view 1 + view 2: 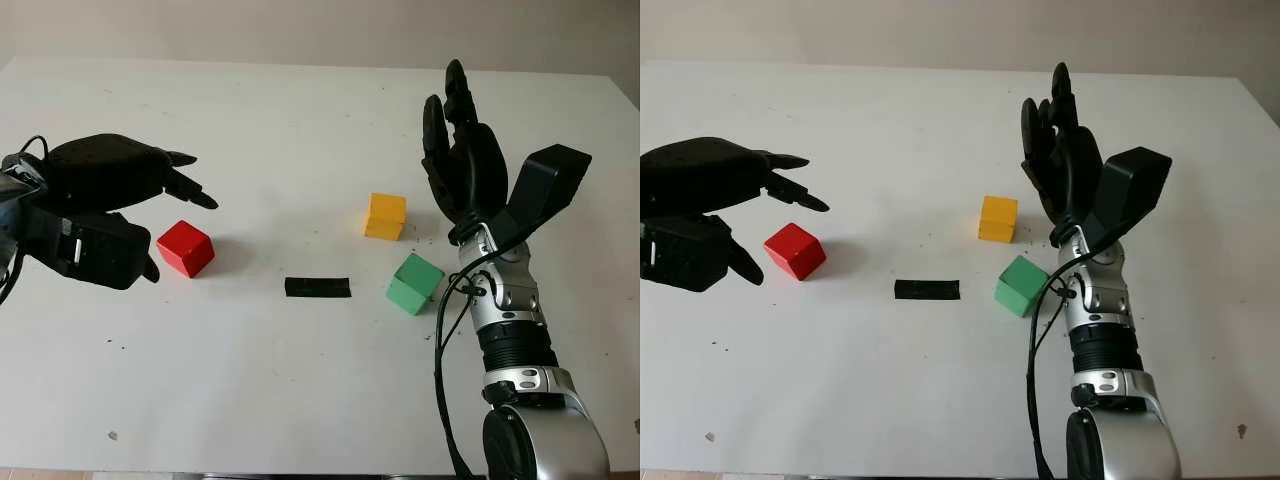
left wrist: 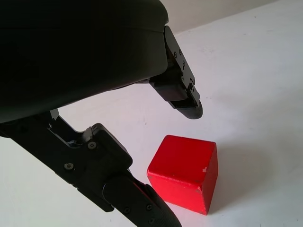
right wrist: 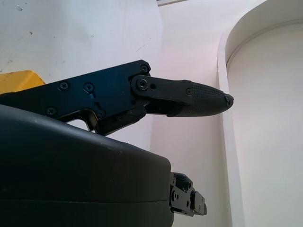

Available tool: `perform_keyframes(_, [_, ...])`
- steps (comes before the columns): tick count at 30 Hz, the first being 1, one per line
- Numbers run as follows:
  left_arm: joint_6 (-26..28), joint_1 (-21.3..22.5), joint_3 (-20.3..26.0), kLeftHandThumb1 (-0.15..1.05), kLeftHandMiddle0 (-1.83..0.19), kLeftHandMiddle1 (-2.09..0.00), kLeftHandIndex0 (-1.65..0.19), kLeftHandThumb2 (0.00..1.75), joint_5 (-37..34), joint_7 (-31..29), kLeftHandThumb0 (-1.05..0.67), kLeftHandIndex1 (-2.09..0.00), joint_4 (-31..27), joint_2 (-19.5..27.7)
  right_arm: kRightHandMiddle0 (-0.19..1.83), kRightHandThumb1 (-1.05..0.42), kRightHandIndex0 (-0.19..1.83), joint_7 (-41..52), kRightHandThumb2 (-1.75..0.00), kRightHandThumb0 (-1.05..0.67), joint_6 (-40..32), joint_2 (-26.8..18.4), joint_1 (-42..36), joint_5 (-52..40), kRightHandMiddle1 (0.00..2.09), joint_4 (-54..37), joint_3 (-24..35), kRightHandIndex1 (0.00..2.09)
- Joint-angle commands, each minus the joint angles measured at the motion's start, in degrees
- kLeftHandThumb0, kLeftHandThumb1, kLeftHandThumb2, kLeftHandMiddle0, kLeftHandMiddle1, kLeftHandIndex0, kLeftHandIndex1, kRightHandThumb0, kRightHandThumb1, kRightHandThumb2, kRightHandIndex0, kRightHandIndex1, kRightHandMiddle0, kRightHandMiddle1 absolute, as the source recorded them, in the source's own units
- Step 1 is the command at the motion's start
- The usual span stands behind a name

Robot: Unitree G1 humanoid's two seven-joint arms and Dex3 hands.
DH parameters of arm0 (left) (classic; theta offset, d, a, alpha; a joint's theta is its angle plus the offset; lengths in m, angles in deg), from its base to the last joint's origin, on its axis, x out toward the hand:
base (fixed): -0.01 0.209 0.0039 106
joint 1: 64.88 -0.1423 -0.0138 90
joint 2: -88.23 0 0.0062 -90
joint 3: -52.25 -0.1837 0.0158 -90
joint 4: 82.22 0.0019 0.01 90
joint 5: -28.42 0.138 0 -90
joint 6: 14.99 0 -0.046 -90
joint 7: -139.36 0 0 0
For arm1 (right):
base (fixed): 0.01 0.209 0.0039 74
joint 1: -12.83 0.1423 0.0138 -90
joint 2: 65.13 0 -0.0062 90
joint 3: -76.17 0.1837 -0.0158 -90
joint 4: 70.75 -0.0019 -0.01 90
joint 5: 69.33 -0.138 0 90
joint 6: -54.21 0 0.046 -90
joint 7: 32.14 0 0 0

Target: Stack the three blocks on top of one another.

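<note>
The left hand [image 1: 120,205] is open, fingers [image 2: 182,90] above and to the side of, not touching, the red block [image 1: 185,247]; closing off-centre could skid it. The right hand [image 1: 462,160], open, hangs just beside the yellow block [image 1: 385,215] and green block [image 1: 414,282], which a careless sweep could knock. All sit apart on a white table [image 1: 300,120] with a black tape strip [image 1: 317,287], a pale wall behind.

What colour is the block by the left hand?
Red: the block beside the open left hand, clearest in the left wrist view.

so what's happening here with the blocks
Nothing is stacked yet. The red block, yellow block and green block sit apart on the white table. The left hand is open beside the red block, not touching it. The right hand is open, raised near the yellow block.
</note>
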Motion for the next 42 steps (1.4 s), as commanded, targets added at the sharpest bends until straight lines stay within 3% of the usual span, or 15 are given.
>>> perform_keyframes(1, [-0.3,-0.53,-0.78,0.61,-0.17,-0.05,-0.68,0.06,0.27,0.22,-0.73,-0.06,0.43,-0.23,-0.19,-1.05,-0.19,0.06,-0.52,-0.67,-0.36,-0.81,-0.88,-0.03,0.0,-1.34,0.15,0.0])
perform_keyframes(12, [-0.96,-1.58,-1.72,0.62,-0.2,-0.06,-0.76,0.06,3.6,4.49,-0.7,-0.08,0.65,-0.82,-0.19,-1.05,-0.19,-0.27,-0.52,-0.69,-1.71,-1.03,-1.52,-0.18,0.0,-2.8,0.31,0.0])
perform_keyframes(16, [-1.22,-1.69,-2.08,0.63,-0.27,-0.08,-0.91,0.06,5.52,7.59,-0.69,-0.12,1.04,-1.28,-0.19,-1.05,-0.19,-0.1,-0.51,-0.68,-1.5,-0.88,-1.36,-0.52,0.0,-2.39,0.55,0.0])
perform_keyframes(23, [-3.58,-2.17,-1.72,0.68,-0.42,-0.09,-1.19,0.06,6.53,13.39,-0.52,-0.17,2.12,-1.4,-0.19,-1.05,-0.19,0.29,-0.51,-0.68,-1.58,-0.87,-1.3,-0.76,0.0,-2.07,0.69,0.0])
perform_keyframes(35, [-5.04,-1.84,-1.91,0.73,-0.4,-0.06,-1.18,0.06,7.32,15.82,-0.51,-0.14,1.91,-1.48,-0.19,-1.05,-0.19,0.35,-0.49,-0.68,-1.82,-0.79,-1.48,-0.68,0.0,-2.21,0.76,0.0])
perform_keyframes(42, [-5.05,0.95,-1.47,0.75,-0.39,-0.05,-1.16,0.06,5.14,12.19,-0.53,-0.15,-1.99,-2.0,-0.19,-1.05,-0.19,0.72,-0.49,-0.68,-1.34,-0.88,-1.52,-0.58,0.0,-1.94,0.68,0.0])
